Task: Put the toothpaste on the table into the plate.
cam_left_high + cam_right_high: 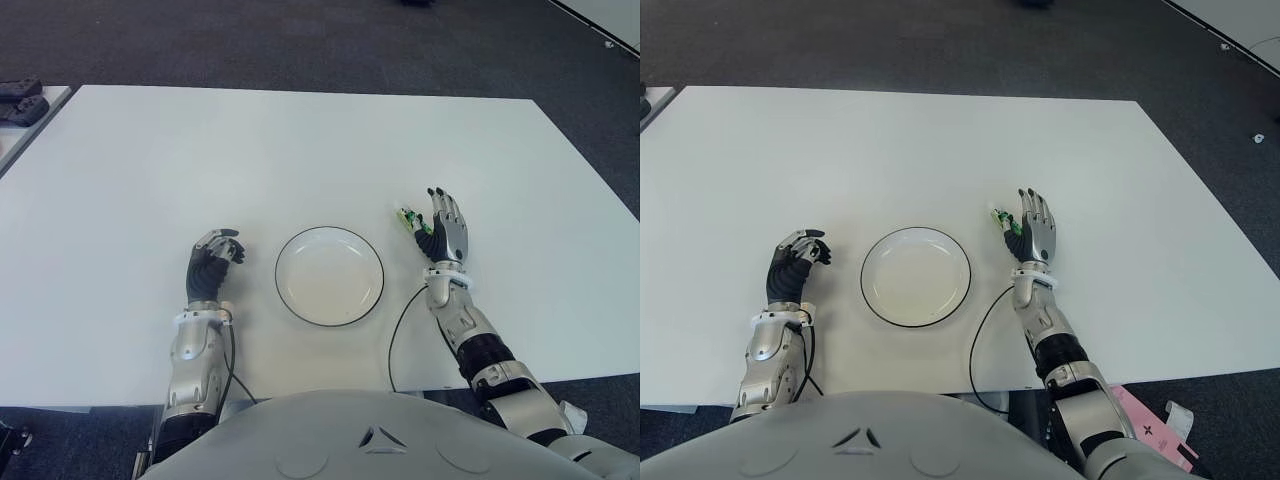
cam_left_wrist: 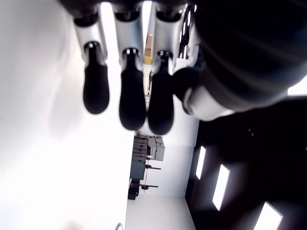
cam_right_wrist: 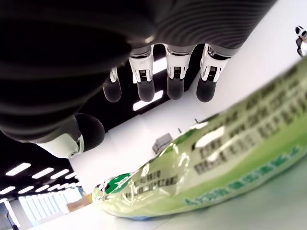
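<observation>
- The toothpaste tube (image 1: 409, 221), green and white in a clear wrapper, lies flat on the white tabletop (image 1: 300, 150), to the right of the plate (image 1: 329, 276) and apart from its rim.
- The plate is round and white with a dark rim; it sits near the tabletop's near edge, between the two hands, and nothing lies in it.
- The right hand (image 1: 446, 228) is just beside the tube, on its right side, palm toward it. Its fingers (image 3: 175, 85) are stretched out straight and spread. In the right wrist view they hang above the tube with open space between their tips and the wrapper, and the thumb (image 3: 76, 135) stands off to one side, so the hand has hold of nothing.
- Whether the palm's edge touches the tube cannot be told from the eye views.
- The left hand (image 1: 211, 264) shows left of the plate, well apart from the toothpaste. Its fingers (image 2: 132, 98) are curled in toward the palm, thumb close against them, with nothing between them.
- A thin black cable (image 1: 394, 340) runs from the right wrist across the tabletop toward the near edge.
- Some dark objects (image 1: 20, 100) sit on a neighbouring surface at far left; what they are is unclear.
</observation>
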### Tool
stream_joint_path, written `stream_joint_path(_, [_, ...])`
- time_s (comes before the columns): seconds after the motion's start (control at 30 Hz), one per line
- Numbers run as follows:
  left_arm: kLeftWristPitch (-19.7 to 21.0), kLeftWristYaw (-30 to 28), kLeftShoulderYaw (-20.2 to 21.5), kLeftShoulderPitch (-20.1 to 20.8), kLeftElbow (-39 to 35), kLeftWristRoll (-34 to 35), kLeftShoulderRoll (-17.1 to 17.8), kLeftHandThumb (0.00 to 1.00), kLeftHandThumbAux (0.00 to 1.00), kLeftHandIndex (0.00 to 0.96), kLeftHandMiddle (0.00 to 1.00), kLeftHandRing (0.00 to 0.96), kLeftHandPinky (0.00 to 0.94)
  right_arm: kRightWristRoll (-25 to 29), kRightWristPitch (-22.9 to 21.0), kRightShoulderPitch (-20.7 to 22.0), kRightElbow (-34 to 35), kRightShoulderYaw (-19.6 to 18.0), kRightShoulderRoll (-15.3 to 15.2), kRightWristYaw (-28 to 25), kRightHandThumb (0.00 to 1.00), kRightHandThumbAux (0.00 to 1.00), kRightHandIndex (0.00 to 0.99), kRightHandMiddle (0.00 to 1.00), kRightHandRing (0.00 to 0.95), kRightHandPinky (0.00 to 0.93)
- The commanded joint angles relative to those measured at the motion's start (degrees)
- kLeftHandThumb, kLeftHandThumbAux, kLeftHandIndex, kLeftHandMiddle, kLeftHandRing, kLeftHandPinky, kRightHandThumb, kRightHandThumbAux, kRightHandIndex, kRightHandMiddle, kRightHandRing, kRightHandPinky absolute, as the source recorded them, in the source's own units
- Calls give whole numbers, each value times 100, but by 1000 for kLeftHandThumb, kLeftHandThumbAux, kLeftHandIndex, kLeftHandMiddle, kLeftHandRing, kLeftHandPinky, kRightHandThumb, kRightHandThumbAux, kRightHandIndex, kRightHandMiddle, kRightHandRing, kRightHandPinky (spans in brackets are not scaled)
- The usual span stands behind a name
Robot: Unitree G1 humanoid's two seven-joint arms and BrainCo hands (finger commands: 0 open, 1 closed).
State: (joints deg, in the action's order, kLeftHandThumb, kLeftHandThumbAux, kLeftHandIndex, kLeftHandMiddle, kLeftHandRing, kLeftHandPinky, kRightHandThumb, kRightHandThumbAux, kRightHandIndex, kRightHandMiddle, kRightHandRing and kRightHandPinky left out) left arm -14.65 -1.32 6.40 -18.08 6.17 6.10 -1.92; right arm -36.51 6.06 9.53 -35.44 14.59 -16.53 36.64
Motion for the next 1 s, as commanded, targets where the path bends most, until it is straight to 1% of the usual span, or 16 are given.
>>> stream_joint_path(0.03, [248,101,5,-111,126,-59,-25,705,718,433,609,611,585,116,-238,-325,-22,167,118,-621,640,401,0,0,0,0])
stream_joint_path(0.07, [248,100,3,-112,125,-61,-24,704,718,433,609,611,585,125,-288,-339,24,181,105,-741,616,365,0,0,0,0])
stream_joint_path(0.2, [222,76,0,-110,136,-54,-20,704,718,433,608,612,589,143,-545,-408,227,255,17,-1356,541,276,0,0,0,0])
stream_joint_path(0.27, [213,61,4,-107,144,-40,-17,704,718,433,608,613,590,110,-665,-440,332,289,-22,-1566,513,250,0,0,0,0])
stream_joint_path(0.4, [202,38,9,-103,154,-11,-13,704,718,433,610,614,594,23,-1064,-480,606,412,-129,-2169,464,200,0,0,0,0])
stream_joint_path(0.53, [235,34,4,-107,120,-3,-8,704,718,433,614,616,596,-58,-1625,-531,973,536,-225,-2843,436,172,0,0,0,0])
stream_joint_path(0.6, [237,37,-2,-105,116,-10,-9,704,718,433,616,617,598,-76,-1776,-538,1068,562,-247,-3001,424,161,0,0,0,0])
stream_joint_path(0.73, [229,44,-11,-107,106,-37,1,704,718,433,619,620,602,-172,-2214,-546,1318,666,-317,-3485,416,149,0,0,0,0])
stream_joint_path(1.0, [177,35,-21,-122,103,-43,0,704,719,433,627,625,607,-351,-2803,-558,1605,797,-367,-3970,424,137,0,0,0,0])
